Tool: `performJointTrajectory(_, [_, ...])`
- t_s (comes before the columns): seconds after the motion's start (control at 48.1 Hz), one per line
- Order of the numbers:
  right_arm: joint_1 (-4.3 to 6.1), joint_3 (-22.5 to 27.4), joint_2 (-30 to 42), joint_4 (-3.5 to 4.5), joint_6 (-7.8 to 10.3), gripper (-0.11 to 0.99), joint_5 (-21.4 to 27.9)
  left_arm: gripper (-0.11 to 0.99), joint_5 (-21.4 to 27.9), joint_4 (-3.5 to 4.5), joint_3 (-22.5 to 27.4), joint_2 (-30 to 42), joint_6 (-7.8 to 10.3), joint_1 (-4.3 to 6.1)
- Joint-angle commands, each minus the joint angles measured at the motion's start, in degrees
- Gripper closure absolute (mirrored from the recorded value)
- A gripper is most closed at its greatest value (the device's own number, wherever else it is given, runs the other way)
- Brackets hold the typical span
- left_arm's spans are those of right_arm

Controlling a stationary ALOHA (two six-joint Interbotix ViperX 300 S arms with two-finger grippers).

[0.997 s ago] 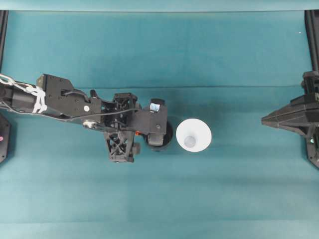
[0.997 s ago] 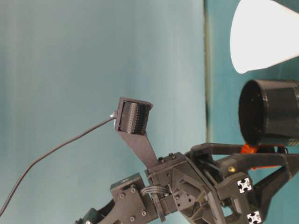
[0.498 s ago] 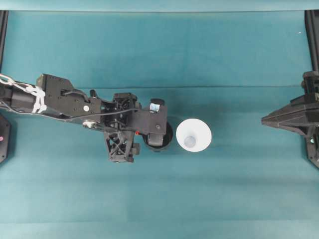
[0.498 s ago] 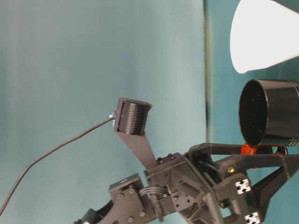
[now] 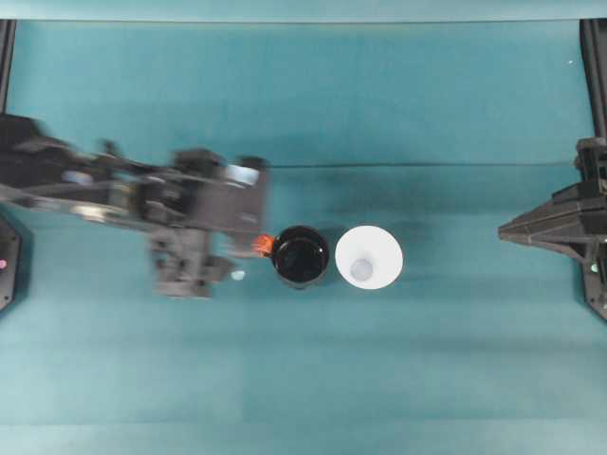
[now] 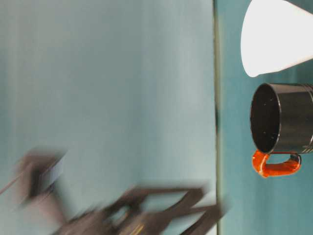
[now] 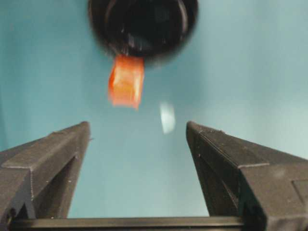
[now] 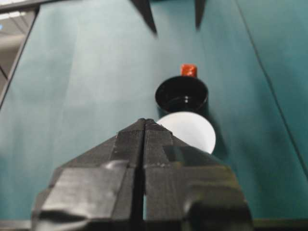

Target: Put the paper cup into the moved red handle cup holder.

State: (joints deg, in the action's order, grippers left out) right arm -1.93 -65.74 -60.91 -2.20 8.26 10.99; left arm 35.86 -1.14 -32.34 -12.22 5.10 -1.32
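Placement is not yet being attempted: the paper cup [image 5: 369,257] is being left upright on the table, just beside the red handle cup holder [image 5: 301,256] at its 3 o'clock. The left gripper [image 7: 138,134] is being held wide and empty, clear of the handle, while the right gripper [image 8: 144,126] is being kept closed on nothing.

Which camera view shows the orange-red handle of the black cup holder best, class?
The table-level exterior view: the handle appears sharp and complete, as a loop on the red handle cup holder. Overhead, it is a small tab. The left wrist view blurs it. The right wrist view shows its top behind the rim.
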Motion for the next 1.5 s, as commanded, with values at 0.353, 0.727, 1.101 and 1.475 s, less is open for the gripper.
performJointTrajectory(0.353, [0.18,1.5,0.3,-0.26,0.79,0.99,1.5,0.02,-0.1,-0.09,-7.6,-19.4,-0.62,0.79])
performJointTrajectory(0.727, [4.48,10.5,4.8,-0.18,6.59,0.98,12.3,0.02,-4.7,-0.09,-8.8,-23.5,-0.79,1.05])
performJointTrajectory(1.101, [4.75,21.3,13.9,-0.18,7.65,0.65,26.0,0.02,-5.1,-0.09,-9.1,-25.2,-0.79,1.05])
performJointTrajectory(1.475, [7.38,28.5,30.3,0.26,13.01,-0.05,34.9,0.02,-5.1,-0.09,-9.2,-25.2,-1.85,1.05])
